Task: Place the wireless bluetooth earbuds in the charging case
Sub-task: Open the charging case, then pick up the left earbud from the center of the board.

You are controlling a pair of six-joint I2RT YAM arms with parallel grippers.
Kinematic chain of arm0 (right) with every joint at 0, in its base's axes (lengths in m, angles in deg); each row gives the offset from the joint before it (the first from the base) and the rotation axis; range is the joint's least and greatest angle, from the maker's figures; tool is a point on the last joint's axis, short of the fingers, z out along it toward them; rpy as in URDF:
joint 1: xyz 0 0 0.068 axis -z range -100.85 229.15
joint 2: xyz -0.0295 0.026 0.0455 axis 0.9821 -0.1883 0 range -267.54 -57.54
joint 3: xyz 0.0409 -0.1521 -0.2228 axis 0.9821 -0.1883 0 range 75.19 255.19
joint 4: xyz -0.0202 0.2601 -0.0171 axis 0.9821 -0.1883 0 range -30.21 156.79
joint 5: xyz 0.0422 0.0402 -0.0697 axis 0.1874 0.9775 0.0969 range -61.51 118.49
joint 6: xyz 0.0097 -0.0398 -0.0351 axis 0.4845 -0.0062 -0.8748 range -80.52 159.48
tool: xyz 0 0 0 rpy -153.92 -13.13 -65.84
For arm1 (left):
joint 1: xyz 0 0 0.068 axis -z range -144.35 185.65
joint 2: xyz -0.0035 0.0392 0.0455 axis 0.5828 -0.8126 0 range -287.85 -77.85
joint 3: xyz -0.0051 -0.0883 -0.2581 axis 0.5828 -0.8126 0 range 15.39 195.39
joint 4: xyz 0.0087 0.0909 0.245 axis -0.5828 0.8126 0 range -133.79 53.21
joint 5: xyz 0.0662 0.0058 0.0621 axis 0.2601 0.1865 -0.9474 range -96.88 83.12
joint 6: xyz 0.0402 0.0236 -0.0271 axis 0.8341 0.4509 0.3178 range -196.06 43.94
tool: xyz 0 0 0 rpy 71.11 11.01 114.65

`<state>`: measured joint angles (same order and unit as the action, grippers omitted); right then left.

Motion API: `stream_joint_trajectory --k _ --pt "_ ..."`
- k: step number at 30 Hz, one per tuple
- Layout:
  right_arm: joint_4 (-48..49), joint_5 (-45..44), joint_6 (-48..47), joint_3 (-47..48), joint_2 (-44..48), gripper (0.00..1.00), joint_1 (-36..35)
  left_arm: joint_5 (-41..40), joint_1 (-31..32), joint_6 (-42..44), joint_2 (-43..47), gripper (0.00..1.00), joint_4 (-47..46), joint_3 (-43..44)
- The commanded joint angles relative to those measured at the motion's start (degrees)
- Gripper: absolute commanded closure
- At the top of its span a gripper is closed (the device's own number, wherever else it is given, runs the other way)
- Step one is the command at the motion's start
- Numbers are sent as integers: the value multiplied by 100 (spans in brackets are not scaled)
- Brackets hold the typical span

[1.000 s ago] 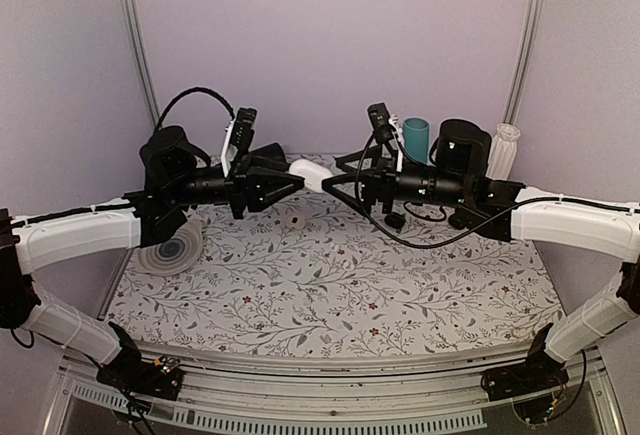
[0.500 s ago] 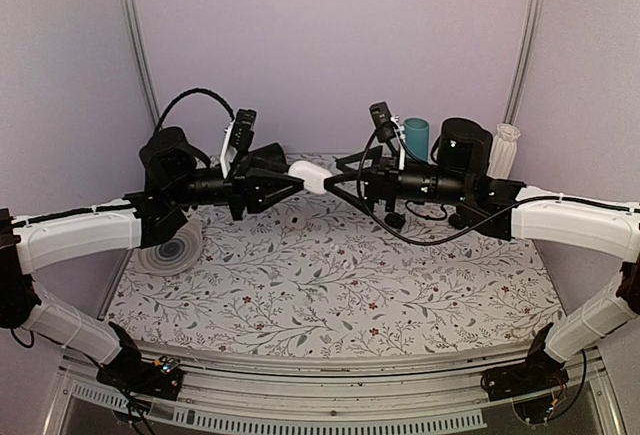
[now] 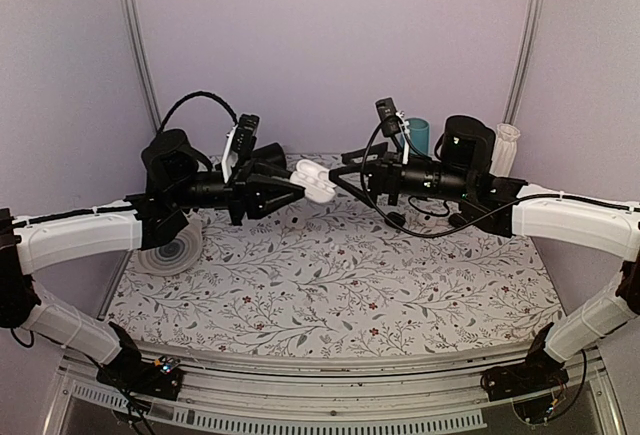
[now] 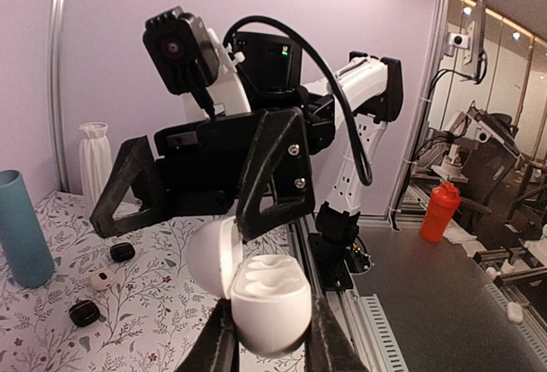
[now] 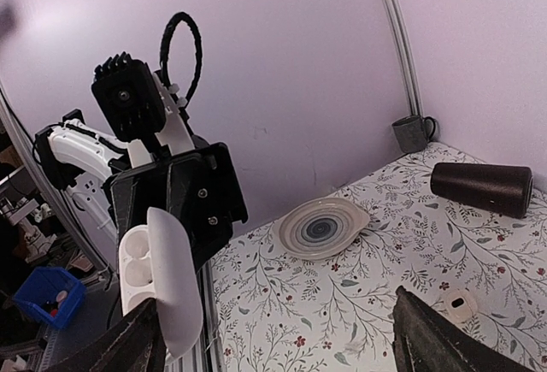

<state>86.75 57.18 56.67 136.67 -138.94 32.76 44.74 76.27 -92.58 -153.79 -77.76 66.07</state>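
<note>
Charging case [image 4: 261, 304] sits pinched between our left gripper's [image 4: 272, 342] jaws, lid open. Our right gripper [image 5: 282, 338], spread wide and empty, has one finger by that lid. We judge a hard push could twist the case loose, with the black earbuds [image 4: 122, 251] lying beyond.

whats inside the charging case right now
The open charging case shows two moulded white wells, both empty, nothing seated in them. The wells' deepest parts are lit and can be seen.
</note>
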Motion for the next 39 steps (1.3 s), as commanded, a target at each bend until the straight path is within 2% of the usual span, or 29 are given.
stream_joint_trajectory --k 1,7,12,23,31,39 --pt "-31 74 4 77 -18 8 41 -324 71 43 -88 100 -33 -17" --pt "-125 163 -40 84 33 9 42 -907 27 34 -246 100 142 27" --pt "-242 -18 -71 13 183 8 36 -1021 -49 -27 -263 100 48 -33" --pt "-883 -960 -2 -516 476 10 182 -1654 -309 -55 -55 100 18 -407" --pt "-1749 -1632 179 -661 85 19 190 -1764 -550 -357 97 100 -187 -662" --pt "-2367 -1471 206 -537 -742 31 183 -1901 -653 -531 181 100 -202 -751"
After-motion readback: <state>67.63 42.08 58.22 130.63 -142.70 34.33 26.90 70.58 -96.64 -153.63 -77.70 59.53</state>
